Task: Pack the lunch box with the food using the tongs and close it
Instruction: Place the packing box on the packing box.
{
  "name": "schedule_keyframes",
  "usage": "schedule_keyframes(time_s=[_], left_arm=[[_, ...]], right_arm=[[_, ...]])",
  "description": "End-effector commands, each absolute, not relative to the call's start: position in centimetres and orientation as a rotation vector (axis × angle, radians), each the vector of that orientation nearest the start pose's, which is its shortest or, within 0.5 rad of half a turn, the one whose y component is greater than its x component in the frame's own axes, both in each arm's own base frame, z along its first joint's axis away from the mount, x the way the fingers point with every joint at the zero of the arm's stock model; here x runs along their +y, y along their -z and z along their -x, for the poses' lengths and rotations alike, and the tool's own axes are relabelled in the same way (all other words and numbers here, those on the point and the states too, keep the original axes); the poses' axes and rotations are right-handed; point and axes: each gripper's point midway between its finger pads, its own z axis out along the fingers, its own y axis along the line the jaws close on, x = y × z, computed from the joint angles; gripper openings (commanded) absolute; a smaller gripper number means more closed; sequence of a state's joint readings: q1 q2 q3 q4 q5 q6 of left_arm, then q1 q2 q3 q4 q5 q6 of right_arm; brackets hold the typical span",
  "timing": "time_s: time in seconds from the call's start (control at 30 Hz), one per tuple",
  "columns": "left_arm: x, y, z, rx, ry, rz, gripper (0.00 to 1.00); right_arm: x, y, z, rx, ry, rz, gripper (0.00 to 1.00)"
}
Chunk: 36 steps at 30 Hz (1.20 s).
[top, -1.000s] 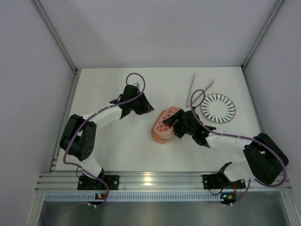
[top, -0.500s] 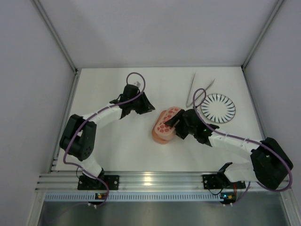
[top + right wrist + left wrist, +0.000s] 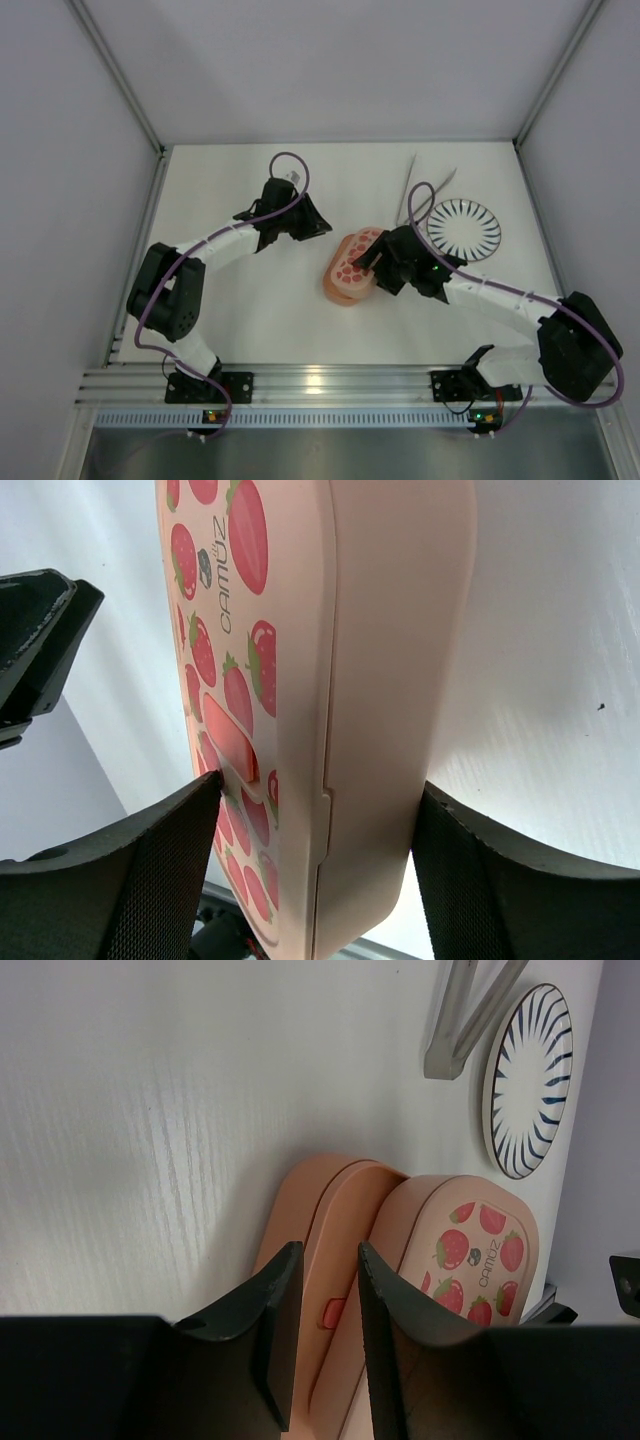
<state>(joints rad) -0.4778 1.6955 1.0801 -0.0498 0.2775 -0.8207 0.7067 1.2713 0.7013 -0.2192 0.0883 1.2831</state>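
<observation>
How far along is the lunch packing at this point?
Nearly finished, apparently: plate empty, tongs lying beside it, lid on the lunch box. In hand: right fingers grip the box; left fingers empty. Left: perhaps aligning offset layers; contents hidden.

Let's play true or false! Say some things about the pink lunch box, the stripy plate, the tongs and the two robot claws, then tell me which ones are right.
1. The stripy plate has food on it. False: it is bare.
2. The tongs lie on the table and no claw holds them. True.
3. The right gripper has one finger on each side of the lunch box. True.
4. The left gripper is holding the lunch box. False: nothing is between its fingers.
5. The lunch box has strawberries on its lid. True.
</observation>
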Motion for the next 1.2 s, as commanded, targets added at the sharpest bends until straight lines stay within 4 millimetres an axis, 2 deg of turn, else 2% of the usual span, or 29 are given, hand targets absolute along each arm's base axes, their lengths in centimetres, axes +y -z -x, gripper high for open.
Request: schedule_keyframes(time_s=[0.0,0.43,0.63,0.73,0.77,0.9,1.0,1.17], left_arm=[[-28.8,-13.0,-37.6,2.325,1.040,0.227,0.34],[-28.4,-13.0,-37.3,2.329,1.028,0.222,0.34],[-28.3,-12.8,-37.2,2.340,1.018,0.224,0.34],[-27.1,-11.9,-37.2,2.370,0.920,0.274,0.33],[-26.0,-11.3,-37.8,2.365,0.831,0.319,0.33],[-23.0,-9.2,-37.6,2.404,0.634,0.422,0.29],[-22.2,-8.2,-37.2,2.420,0.618,0.455,0.30],[-22.2,-6.9,-36.9,2.441,0.609,0.461,0.29]], right_arm=[[23.7,-8.9,-23.9,2.502,-0.655,-0.667,0.71],[26.5,-7.4,-22.8,2.628,-0.586,-0.471,0.72],[26.6,-6.9,-22.3,2.646,-0.588,-0.446,0.73],[27.0,-7.0,-22.1,2.648,-0.611,-0.425,0.73],[27.1,-7.0,-22.1,2.650,-0.617,-0.410,0.73],[27.3,-6.8,-22.1,2.659,-0.614,-0.380,0.73],[27.4,-6.6,-22.1,2.668,-0.606,-0.369,0.74],[27.7,-6.0,-21.8,2.701,-0.600,-0.310,0.75]])
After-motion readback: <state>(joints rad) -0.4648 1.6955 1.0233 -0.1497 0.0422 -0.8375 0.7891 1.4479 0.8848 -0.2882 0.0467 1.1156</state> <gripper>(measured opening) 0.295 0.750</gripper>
